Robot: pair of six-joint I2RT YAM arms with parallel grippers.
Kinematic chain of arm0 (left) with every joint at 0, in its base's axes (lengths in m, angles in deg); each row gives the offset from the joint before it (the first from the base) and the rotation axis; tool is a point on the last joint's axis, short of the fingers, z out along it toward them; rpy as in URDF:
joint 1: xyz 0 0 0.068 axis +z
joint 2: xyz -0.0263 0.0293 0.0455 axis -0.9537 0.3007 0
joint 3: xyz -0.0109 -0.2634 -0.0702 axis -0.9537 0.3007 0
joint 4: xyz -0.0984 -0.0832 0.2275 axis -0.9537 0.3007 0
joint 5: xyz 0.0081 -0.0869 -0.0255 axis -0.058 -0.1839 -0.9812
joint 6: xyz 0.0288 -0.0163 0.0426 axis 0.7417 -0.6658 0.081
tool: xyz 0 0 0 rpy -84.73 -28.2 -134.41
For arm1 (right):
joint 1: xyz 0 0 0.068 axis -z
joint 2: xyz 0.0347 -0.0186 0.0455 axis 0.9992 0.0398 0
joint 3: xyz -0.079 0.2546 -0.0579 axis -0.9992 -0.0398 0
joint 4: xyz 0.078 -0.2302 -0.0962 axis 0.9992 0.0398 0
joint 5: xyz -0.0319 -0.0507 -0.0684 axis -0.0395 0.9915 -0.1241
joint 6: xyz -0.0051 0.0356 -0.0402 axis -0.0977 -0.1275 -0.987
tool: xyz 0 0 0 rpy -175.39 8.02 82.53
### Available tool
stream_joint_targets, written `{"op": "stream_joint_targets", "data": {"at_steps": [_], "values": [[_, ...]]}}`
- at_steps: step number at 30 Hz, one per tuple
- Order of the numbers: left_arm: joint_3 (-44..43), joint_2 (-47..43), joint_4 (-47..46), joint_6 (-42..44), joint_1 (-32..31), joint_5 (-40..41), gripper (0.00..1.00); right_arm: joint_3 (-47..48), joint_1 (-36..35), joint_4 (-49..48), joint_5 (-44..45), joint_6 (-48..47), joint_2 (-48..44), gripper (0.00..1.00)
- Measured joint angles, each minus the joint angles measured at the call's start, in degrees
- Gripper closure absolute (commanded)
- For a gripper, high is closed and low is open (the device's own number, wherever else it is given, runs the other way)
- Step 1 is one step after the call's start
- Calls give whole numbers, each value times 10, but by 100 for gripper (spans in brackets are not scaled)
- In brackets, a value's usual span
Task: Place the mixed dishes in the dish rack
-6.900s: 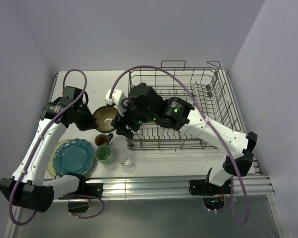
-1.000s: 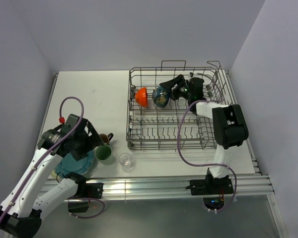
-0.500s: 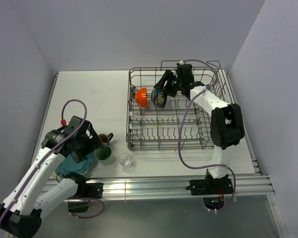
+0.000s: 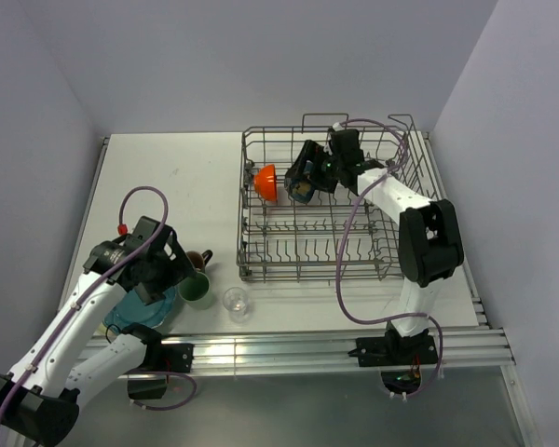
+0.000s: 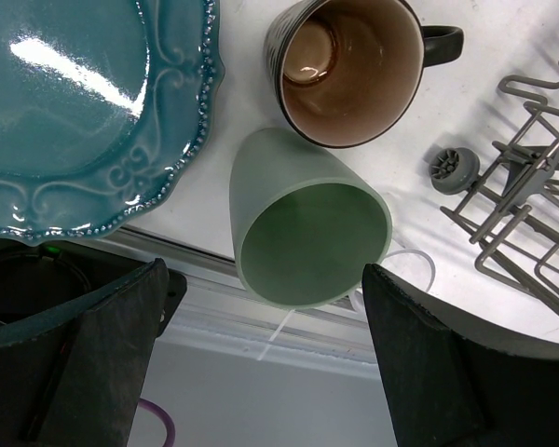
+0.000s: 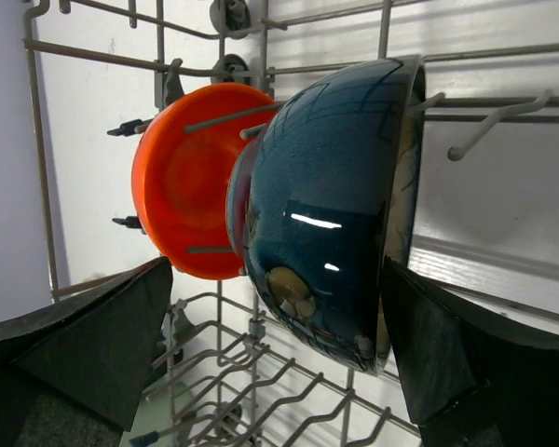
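At lower left of the top view, the left hand (image 5: 265, 279) gapes around the pale green mug (image 5: 307, 233). The right hand (image 6: 275, 270) stands apart, straddling the blue bowl (image 6: 326, 205) in the dish rack (image 4: 261, 250).

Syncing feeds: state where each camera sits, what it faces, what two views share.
Top external: above, behind the bases, looking down on dish rack, left gripper, right gripper.
Left wrist: over pale green mug, its fingers framing it.
Right wrist: over the rack, facing blue bowl between its fingers.
Shared: orange bowl, top and right wrist.
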Motion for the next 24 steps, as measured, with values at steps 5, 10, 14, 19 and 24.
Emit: {"op": "stream_joint_targets", "data": {"at_steps": [5, 10, 14, 19, 24], "values": [[12, 1, -7, 1, 0, 3, 7, 2, 1, 16, 25, -31, -17, 0], [21, 12, -12, 2, 0, 9, 8, 2, 5, 37, 39, -47, -39, 0], [29, 29, -25, 6, 0, 14, 11, 2, 13, 52, 62, -63, -61, 0], [47, 42, -41, 13, 0, 14, 31, 2, 33, 75, 108, -85, -110, 0], [75, 40, -52, 15, 0, 12, 63, 2, 35, 96, 132, -93, -171, 0]]}}
